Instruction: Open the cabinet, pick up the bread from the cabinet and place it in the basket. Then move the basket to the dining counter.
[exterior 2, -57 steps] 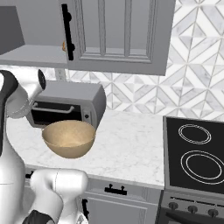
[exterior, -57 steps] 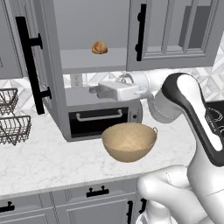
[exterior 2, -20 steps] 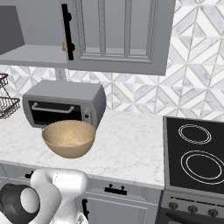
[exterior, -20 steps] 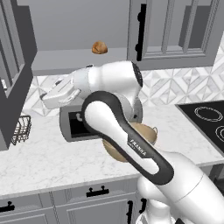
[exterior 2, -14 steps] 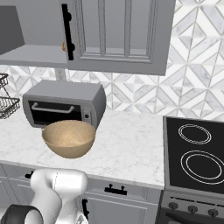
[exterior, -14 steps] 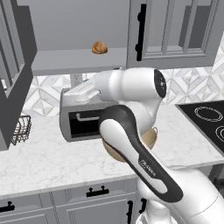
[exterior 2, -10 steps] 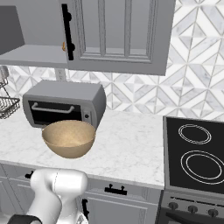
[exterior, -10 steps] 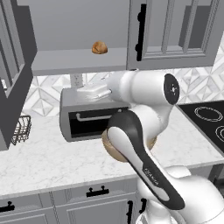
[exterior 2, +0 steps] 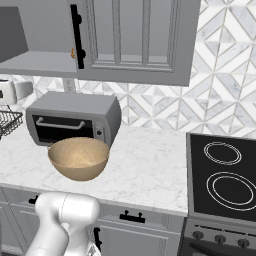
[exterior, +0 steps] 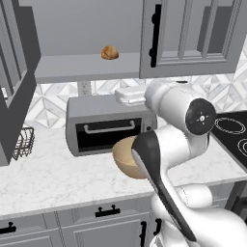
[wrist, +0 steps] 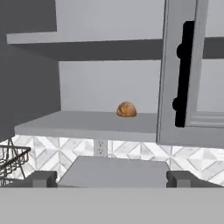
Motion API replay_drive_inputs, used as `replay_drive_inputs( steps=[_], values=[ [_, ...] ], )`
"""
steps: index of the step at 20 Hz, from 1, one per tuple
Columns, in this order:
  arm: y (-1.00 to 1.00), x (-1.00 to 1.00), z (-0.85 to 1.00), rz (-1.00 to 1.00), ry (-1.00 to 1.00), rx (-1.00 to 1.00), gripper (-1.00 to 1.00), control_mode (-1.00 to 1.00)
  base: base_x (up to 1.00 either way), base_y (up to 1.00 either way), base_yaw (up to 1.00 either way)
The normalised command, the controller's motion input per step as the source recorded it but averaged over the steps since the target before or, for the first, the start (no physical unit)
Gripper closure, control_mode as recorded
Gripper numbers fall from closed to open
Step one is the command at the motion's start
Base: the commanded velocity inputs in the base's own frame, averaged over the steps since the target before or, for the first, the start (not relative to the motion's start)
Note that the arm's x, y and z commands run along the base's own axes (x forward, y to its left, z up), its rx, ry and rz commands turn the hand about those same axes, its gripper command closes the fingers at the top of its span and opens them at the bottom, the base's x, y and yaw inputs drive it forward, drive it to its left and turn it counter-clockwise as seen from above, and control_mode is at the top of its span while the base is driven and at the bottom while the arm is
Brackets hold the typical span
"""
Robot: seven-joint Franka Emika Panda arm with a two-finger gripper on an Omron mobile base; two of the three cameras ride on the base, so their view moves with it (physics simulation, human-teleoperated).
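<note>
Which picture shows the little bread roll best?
The hand view: the bread sits whole on the open cabinet shelf. The left base view shows it smaller. In the right base view, a sliver peeks from behind the door handle.

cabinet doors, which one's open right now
The left door, swung out wide, baring the shelf with the bread. The right door is shut.

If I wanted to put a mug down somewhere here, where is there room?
Bare marble lies between the basket and the stovetop, and in front of the toaster oven beside the wire basket. The cabinet shelf is bare around the bread. The basket crowds the oven's front.
</note>
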Motion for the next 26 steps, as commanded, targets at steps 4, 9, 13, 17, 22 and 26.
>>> replay_drive_inputs(
  steps=[4, 9, 13, 17, 22, 26],
  values=[
    [-0.92, 0.08, 0.07, -0.37, -0.09, -0.01, -1.00, -1.00, 0.00, 0.00, 0.00],
    [-0.86, 0.00, 0.34, 0.02, -0.14, 0.04, -1.00, -1.00, 0.00, 0.00, 0.00],
    [-0.59, 0.00, 0.27, 0.07, -0.22, 0.01, -1.00, -1.00, 0.00, 0.00, 0.00],
    [-0.23, 0.12, 0.01, -0.02, -0.14, 0.00, -1.00, -1.00, 0.00, 0.00, 0.00],
    [0.00, 0.54, 0.00, -0.01, -0.05, 0.00, -1.00, -1.00, 0.00, 0.00, 0.00],
    [0.00, 0.84, 0.00, 0.00, 0.00, 0.00, -1.00, -1.00, 0.00, 0.00, 0.00]
  ],
)
